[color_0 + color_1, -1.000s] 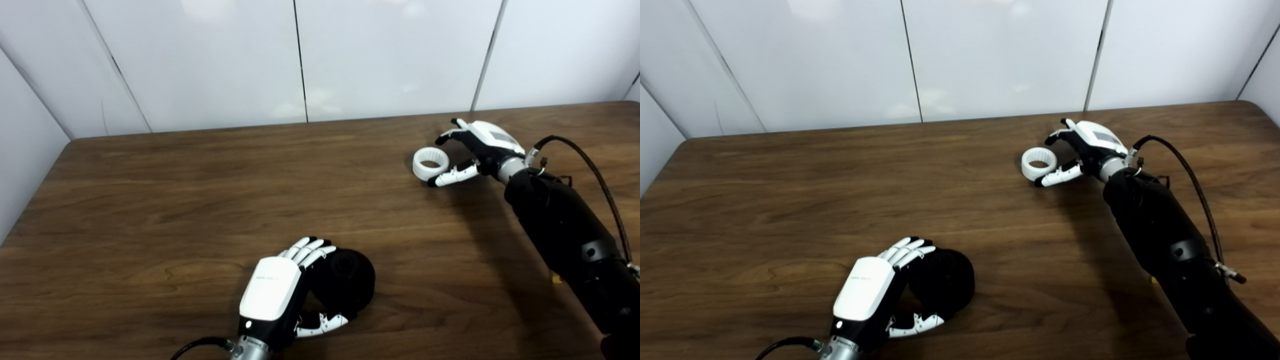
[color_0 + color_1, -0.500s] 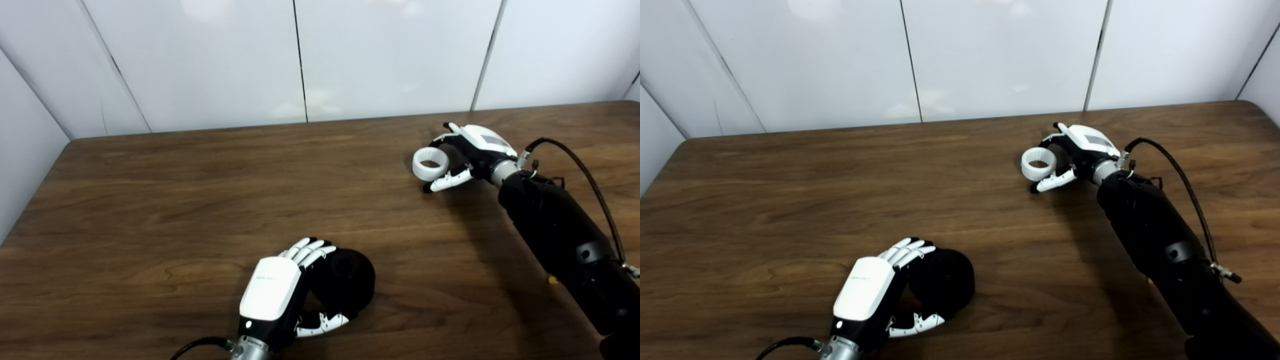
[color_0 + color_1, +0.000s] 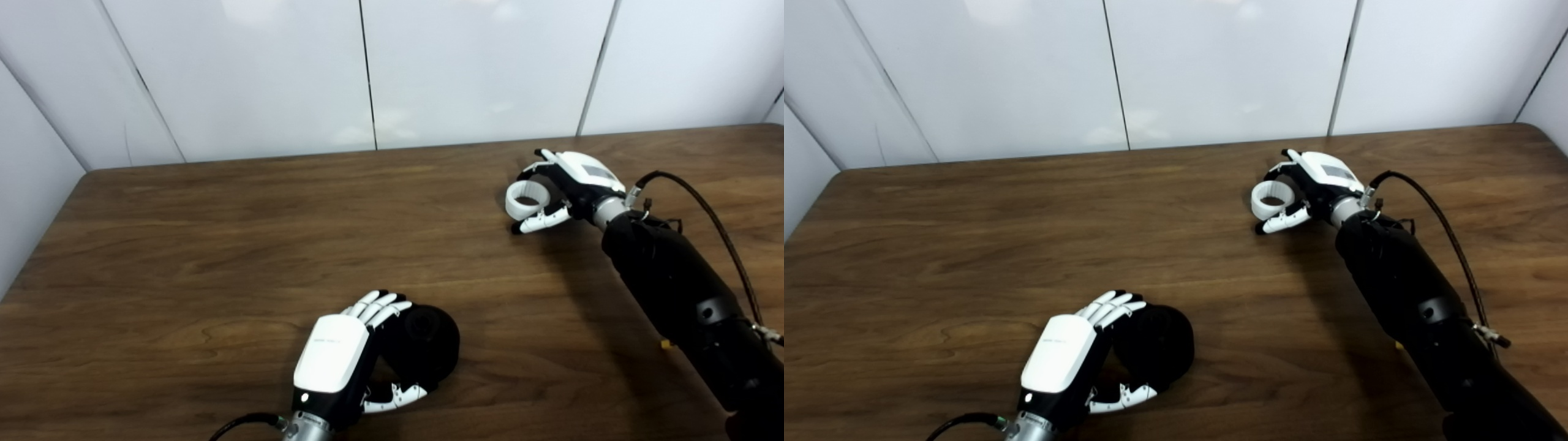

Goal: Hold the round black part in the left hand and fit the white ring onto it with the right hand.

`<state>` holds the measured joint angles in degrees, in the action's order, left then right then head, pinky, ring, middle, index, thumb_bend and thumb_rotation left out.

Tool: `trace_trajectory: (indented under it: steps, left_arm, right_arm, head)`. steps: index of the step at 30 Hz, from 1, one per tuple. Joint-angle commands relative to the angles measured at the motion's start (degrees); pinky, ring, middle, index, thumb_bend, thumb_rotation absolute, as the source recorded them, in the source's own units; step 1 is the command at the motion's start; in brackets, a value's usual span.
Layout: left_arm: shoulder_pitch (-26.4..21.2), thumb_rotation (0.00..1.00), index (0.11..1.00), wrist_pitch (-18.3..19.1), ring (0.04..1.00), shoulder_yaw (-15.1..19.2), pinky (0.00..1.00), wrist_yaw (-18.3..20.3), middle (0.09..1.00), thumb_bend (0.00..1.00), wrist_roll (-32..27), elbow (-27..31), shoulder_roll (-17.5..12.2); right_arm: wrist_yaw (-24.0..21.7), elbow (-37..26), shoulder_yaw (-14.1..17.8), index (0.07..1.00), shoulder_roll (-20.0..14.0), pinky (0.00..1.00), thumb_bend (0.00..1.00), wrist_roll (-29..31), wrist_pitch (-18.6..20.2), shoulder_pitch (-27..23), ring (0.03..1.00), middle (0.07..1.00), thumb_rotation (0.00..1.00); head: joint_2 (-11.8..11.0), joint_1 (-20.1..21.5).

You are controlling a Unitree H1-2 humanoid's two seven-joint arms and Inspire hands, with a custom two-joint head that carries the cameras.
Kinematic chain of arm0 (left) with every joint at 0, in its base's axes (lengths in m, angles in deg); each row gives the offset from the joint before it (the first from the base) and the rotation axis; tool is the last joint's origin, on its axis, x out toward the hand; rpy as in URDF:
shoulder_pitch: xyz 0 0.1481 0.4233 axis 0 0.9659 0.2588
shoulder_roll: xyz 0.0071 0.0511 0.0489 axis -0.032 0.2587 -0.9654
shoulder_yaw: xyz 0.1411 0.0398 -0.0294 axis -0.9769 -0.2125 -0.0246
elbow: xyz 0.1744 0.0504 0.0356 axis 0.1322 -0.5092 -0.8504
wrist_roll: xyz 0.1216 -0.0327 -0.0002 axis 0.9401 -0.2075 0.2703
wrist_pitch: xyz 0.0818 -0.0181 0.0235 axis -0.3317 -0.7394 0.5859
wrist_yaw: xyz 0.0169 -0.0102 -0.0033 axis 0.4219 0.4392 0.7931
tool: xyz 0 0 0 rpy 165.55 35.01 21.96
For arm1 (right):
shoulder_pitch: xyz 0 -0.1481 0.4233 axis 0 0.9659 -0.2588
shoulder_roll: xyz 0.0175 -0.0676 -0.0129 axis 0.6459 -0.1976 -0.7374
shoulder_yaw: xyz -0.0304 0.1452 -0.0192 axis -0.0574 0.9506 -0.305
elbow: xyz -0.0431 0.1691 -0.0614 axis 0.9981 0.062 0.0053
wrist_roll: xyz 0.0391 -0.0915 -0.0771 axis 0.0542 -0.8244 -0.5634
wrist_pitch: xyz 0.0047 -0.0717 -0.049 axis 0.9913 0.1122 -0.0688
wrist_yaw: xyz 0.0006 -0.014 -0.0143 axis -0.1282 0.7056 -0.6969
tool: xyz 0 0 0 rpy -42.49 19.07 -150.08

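White wall panels (image 3: 478, 67) stand behind our brown wooden table (image 3: 214, 245), which fills most of both views. Our right arm (image 3: 680, 288), sleeved in black, reaches far across that surface from the lower right corner, with a black cable (image 3: 723, 226) looping along its outer side.

Near the front edge, our left hand (image 3: 343, 361) lies with its white back upward and its fingers (image 3: 380, 306) curled over the round black part (image 3: 425, 343). That part sits on the table just beyond and to the right of the palm, with the fingers draped over its far side and the thumb (image 3: 398, 395) hooked along its near side. We have it wrapped, though it still bears on the wood and is not lifted.

Well apart from it, toward the far side, our right hand (image 3: 1311, 187) is cupped around the white ring (image 3: 1272, 200). The ring lies flat on the table just to the left of the palm, its opening facing up. The fingers arch over its far rim and the thumb (image 3: 1281, 220) runs along its near rim, but the hand is still open around it. From these views we cannot be sure whether fingers and thumb actually press on the ring or only bracket it closely; it appears to rest on the wood.
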<state>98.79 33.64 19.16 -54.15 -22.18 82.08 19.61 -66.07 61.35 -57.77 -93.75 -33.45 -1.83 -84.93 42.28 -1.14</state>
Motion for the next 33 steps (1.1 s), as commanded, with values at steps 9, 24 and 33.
trace_trajectory:
  steps: [9, 24, 33]
  left_arm:
    - [1.0, 0.4, 0.751, 0.5, 0.885, -0.3, 0.77, 1.0, 0.857, 0.72, 0.4, 0.3, 0.7]
    - [0.8, 0.41, 0.744, 0.4, 0.882, -0.3, 0.77, 0.6, 0.851, 0.72, 0.3, 0.2, 0.8]
    - [0.7, 0.43, 0.749, 0.7, 0.892, -0.3, 0.78, 1.1, 0.858, 0.72, 0.2, 0.4, 0.9]
  right_arm:
    - [3.5, -0.7, 0.9, 0.734, 0.0, 1.0, 0.75, -0.1, -2.7, -2.8, 1.0, 0.948, 0.27]
    - [4.5, -0.1, 1.0, 0.722, 0.0, 0.96, 0.74, 0.0, -3.4, -2.7, 0.997, 0.93, 0.25]
    - [4.4, -0.2, 1.3, 0.733, -0.2, 0.94, 0.76, 0.3, -3.7, -2.6, 0.989, 0.93, 0.28]
  head:
    - [0.1, 0.0]
    - [0.2, 0.0]
    - [0.2, -0.1]
